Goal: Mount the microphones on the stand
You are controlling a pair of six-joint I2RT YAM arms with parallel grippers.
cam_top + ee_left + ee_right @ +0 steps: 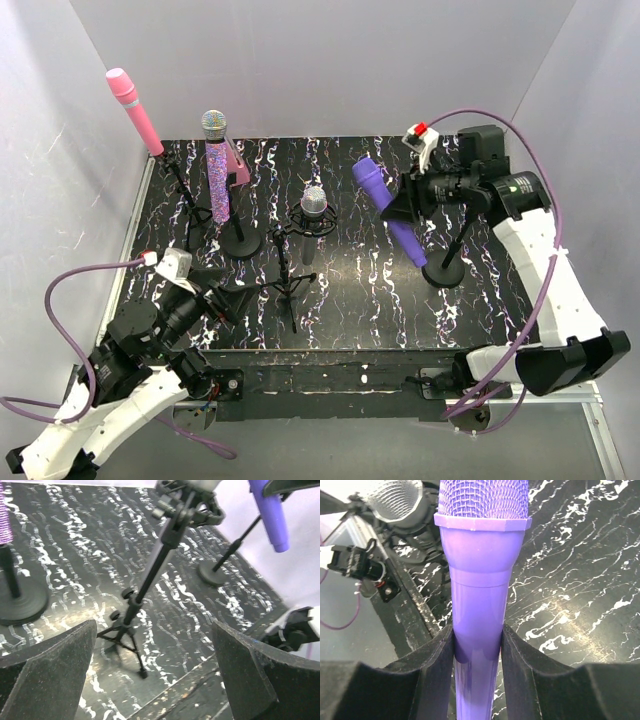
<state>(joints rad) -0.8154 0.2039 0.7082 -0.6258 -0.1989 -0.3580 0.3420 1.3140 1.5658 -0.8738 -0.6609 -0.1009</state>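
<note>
In the top view, my right fingers [408, 200] are clenched on the plain purple microphone [372, 180] at about two o'clock on the counter [350, 290]. They grip it mid-body. The mic is tilted, head toward eleven o'clock and tail toward five, with the tail near the right stand [443, 272]. I cannot tell whether it sits in that stand's clip. The pink microphone [135, 110] is raised at ten o'clock. The glittery purple microphone [216, 170] stands upright beside it. The silver-grey microphone [313, 205] sits near the centre atop the tripod stand [285, 285]. My left fingers [215, 295] are at eight o'clock, just beside the tripod's legs.

In the left wrist view, the left fingers [55, 675] are released and spread wide, with nothing between them. The tripod stand [150, 580] rises ahead at twelve o'clock, apart from both pads. The plain purple microphone's tail [272, 515] hangs at one o'clock.

In the right wrist view, the plain purple microphone [480, 580] runs straight up between the right fingers [525, 670]. Both pads press its body below the mesh head. The silver-grey microphone's head [395, 497] shows at eleven o'clock.
</note>
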